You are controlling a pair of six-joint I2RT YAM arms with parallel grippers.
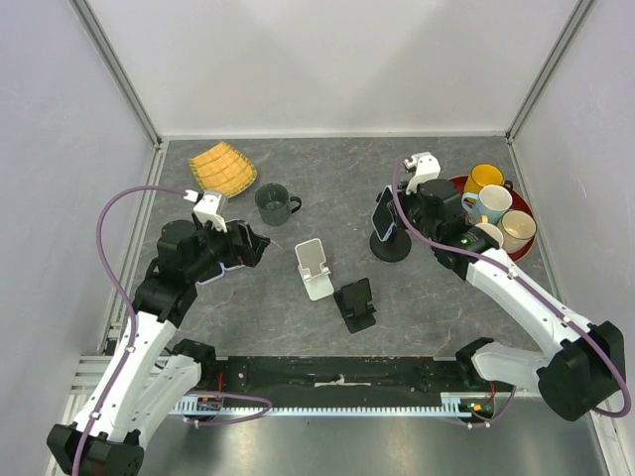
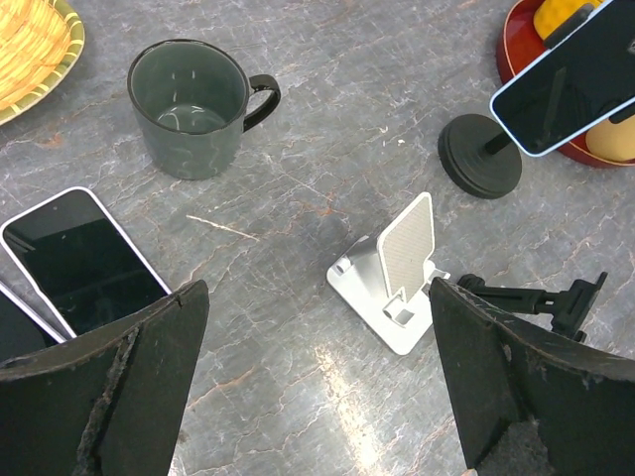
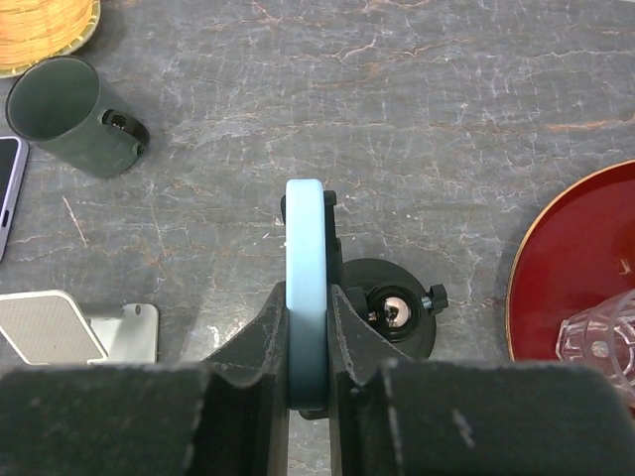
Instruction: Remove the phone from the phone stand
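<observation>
A light-blue phone (image 1: 382, 220) stands on edge over the black round-based phone stand (image 1: 391, 248), right of the table's middle. My right gripper (image 3: 307, 342) is shut on the phone (image 3: 306, 260), one finger on each face, and the stand's base and ball joint (image 3: 392, 315) show just behind. In the left wrist view the phone (image 2: 571, 74) tilts above the stand's base (image 2: 480, 155). My left gripper (image 2: 317, 387) hangs open over bare table near the left-middle, with nothing between its fingers.
A white folding stand (image 1: 315, 268) and a black folding stand (image 1: 355, 303) sit mid-table. A dark mug (image 1: 275, 203) and a yellow woven plate (image 1: 222, 168) lie at the back left. A red tray (image 1: 522, 248) holds several cups. Another phone (image 2: 79, 260) lies flat by my left fingers.
</observation>
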